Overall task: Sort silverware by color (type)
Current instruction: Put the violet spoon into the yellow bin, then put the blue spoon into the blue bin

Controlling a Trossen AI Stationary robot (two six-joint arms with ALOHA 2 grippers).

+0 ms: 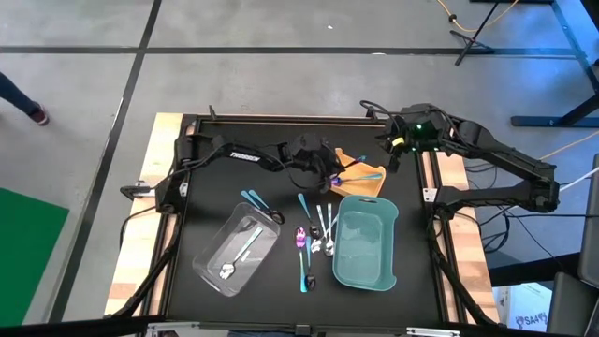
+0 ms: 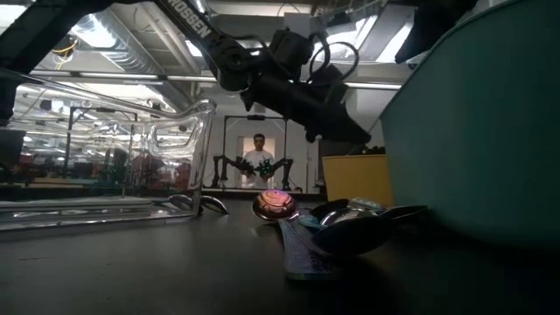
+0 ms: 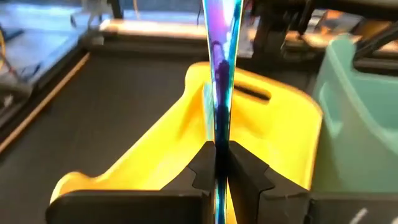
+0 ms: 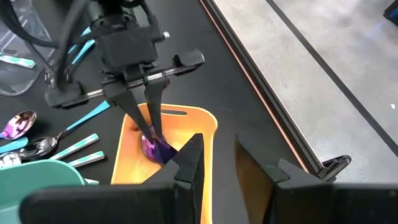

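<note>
My left gripper (image 3: 216,149) is shut on an iridescent blue-purple utensil (image 3: 219,68) above the yellow tray (image 3: 155,149), near the table's far middle (image 1: 333,174). The right wrist view shows that utensil's purple end (image 4: 154,149) inside the yellow tray's outline (image 4: 199,119). My right gripper (image 4: 214,160) is open and waits at the far right (image 1: 395,154), just beyond the yellow tray. Several silver, purple and teal-handled utensils (image 1: 314,239) lie flat on the black table between the trays, two teal ones (image 1: 255,200) lie apart, and one (image 1: 245,245) lies in the clear tray. My left gripper pinches the blue-purple utensil edge-on between its two fingers (image 3: 202,163), on the narrow part (image 3: 217,134) beside them. The fingers slant down from above toward the yellow tray. The utensil sticks out past the fingertips over the tray; whether its end touches the tray floor, I cannot tell.
The teal tray (image 1: 386,215) stands near-right of the yellow one, the clear tray (image 1: 208,260) near-left. Cables run along the far edge by the right arm. A person (image 2: 258,157) stands in the room behind the table. Bare black table lies at the far left.
</note>
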